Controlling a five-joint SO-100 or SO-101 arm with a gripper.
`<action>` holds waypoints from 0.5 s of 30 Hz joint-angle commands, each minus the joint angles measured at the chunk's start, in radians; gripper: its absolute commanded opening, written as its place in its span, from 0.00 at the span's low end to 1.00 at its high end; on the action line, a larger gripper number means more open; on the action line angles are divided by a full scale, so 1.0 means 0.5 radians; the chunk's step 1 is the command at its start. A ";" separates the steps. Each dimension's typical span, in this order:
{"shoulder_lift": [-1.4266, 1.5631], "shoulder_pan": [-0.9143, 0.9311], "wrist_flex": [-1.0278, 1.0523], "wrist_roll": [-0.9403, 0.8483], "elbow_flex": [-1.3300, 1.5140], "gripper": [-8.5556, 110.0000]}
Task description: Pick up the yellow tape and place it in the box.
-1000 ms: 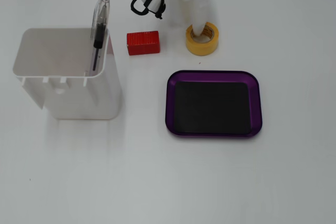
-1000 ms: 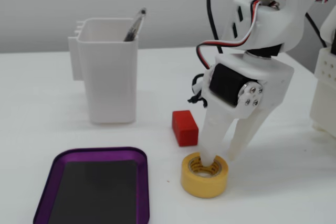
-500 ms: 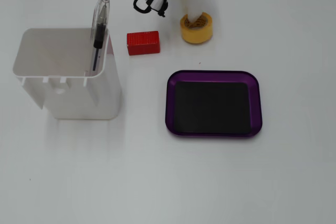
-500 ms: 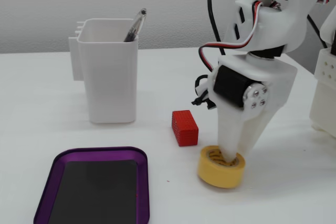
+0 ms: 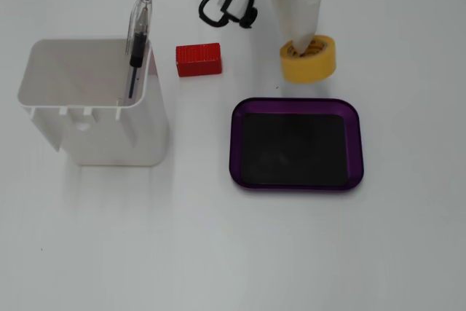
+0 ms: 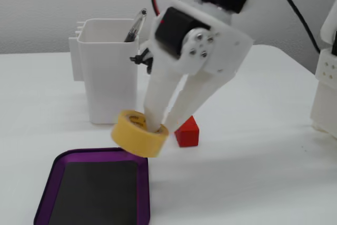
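**Observer:** State of the end effector point(image 6: 160, 125)?

**Me:** Clenched on the yellow tape point(image 6: 139, 134). One finger runs down inside the core, the other presses the outer wall. The roll hangs tilted, clear of the tabletop point(image 6: 253, 172), at the far right corner of the box point(image 6: 47, 183) in the side fixed view. In the top fixed view, the yellow tape point(image 5: 309, 60) sits just beyond the far rim of the box point(image 5: 295, 103).

**Observer:** How does it handle?

**Me:** Judged light and stiff; the cardboard core should hold shape under pinch. The wall grip is the sensible hold, though the tilt suggests it could swivel or slip.

**Observer:** Appearance?

**Me:** Small roll, matte yellow, tan core with dark print. The red block point(image 6: 187, 131) and white container point(image 6: 110, 72) stand apart, untouched.
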 commanded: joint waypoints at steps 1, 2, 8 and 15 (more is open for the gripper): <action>-0.295 0.031 -0.058 0.021 -0.261 0.07; -0.387 0.018 -0.058 0.021 -0.325 0.07; -0.801 0.009 -0.015 0.021 -0.755 0.07; -1.028 -0.178 0.074 0.021 -1.015 0.07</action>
